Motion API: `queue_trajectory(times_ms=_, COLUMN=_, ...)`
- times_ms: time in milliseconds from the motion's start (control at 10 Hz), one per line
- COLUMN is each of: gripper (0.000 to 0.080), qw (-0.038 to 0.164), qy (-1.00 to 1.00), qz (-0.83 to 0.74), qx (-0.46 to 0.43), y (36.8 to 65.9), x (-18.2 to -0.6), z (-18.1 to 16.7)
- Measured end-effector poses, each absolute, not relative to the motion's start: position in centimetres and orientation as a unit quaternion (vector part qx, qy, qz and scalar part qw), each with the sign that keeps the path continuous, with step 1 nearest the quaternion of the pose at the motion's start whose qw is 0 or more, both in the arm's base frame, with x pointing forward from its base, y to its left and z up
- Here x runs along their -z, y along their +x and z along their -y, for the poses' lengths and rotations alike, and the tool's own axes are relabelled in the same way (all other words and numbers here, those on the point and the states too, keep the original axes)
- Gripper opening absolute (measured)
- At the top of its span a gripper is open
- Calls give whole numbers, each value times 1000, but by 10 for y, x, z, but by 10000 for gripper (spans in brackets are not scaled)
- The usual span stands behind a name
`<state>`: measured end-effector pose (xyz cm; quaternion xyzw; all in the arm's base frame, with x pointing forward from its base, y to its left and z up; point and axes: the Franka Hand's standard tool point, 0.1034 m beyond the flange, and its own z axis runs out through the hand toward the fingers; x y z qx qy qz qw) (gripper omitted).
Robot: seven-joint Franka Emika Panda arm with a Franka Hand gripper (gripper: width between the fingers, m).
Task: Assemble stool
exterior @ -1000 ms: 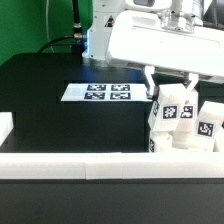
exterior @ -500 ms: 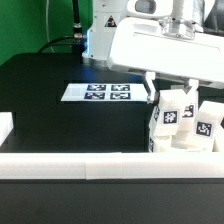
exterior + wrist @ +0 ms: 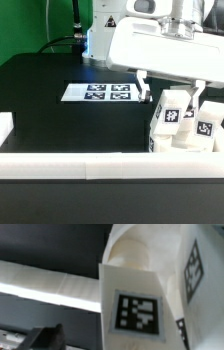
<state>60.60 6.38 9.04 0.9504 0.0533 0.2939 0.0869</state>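
Note:
White stool legs with black-and-white tags stand clustered at the exterior view's right, one (image 3: 172, 114) under my hand and another (image 3: 208, 126) to its right. They rest on a white mass (image 3: 178, 142) that I cannot make out as the seat. My gripper (image 3: 170, 92) hangs over the first leg, its fingers spread on either side of the leg's top, open and holding nothing. In the wrist view that leg (image 3: 150, 286) fills the picture with its tag close up, and one dark fingertip (image 3: 45, 336) stands apart from it.
The marker board (image 3: 100, 92) lies flat on the black table at mid-left. A long white rail (image 3: 90, 163) runs along the front edge and shows in the wrist view (image 3: 45, 283). A white rail end (image 3: 5, 128) sits at the left.
The fingers have spread wider apart around the top of the leg. The leg has stayed standing in place.

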Motion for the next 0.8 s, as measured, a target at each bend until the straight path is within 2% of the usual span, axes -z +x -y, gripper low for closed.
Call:
queue_trajectory(times_ms=100, gripper=639, qw=81, qy=951, qz=-50, qx=-294, y=608, x=-99, z=-66)
queue_trajectory(times_ms=500, gripper=648, qw=53, qy=952, qz=-36, qx=-299, y=617, x=-147, z=-69)
queue_trajectory(times_ms=800, gripper=648, qw=57, qy=954, qz=-37, qx=-292, y=614, x=-138, z=-66)
